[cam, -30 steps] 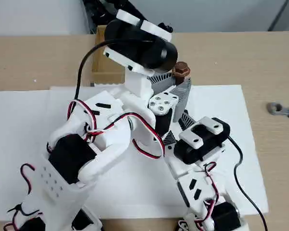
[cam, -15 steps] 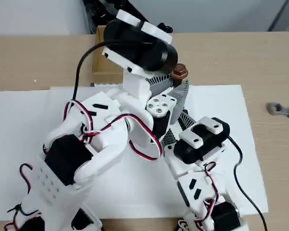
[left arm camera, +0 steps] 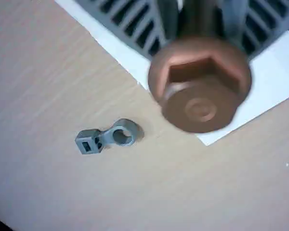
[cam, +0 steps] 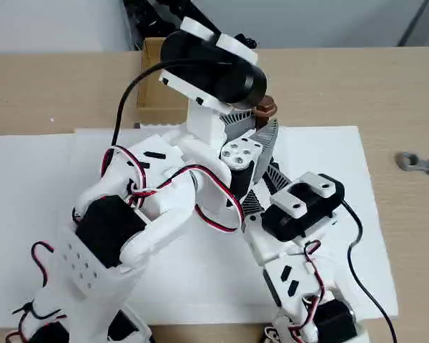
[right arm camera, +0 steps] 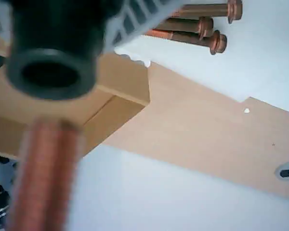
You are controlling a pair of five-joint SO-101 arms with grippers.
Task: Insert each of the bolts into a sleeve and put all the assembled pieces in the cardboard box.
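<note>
Grey ribbed fingers of the left gripper [left arm camera: 197, 19] are clamped on a copper-coloured bolt [left arm camera: 200, 91], gripping its shank just behind the hexagonal flanged head. In the left wrist view the head faces the camera. In the high view this bolt head sits at the top of the cluster where the two grippers meet, above the far edge of the white sheet [cam: 329, 186].

The right gripper [right arm camera: 62, 14] holds a black sleeve [right arm camera: 50, 72], and its own grey ribbed fingers are closed on the sleeve's body. In the right wrist view the sleeve's round open mouth is turned towards the camera. The held bolt's threaded shank comes in close to that camera, and its tip lies just beside the sleeve. The tip is not inside the mouth, and I cannot tell whether it touches the sleeve.

Beyond the grippers, three bolts [right arm camera: 202, 26] of the same copper colour lie loose, side by side on the white sheet. Their heads all point the same way, and they are near the sheet's edge.

The cardboard box [cam: 156, 86] stands on the wooden table [cam: 343, 78] just past the sheet's far edge. It is partly hidden behind the left arm's black wrist housing, and its corner shows in the right wrist view close to the sleeve.

A small grey metal piece [left arm camera: 108, 138] with a ring at one end lies flat on the bare table. It is off the sheet on the robot's right side, well apart from the grippers.
</note>
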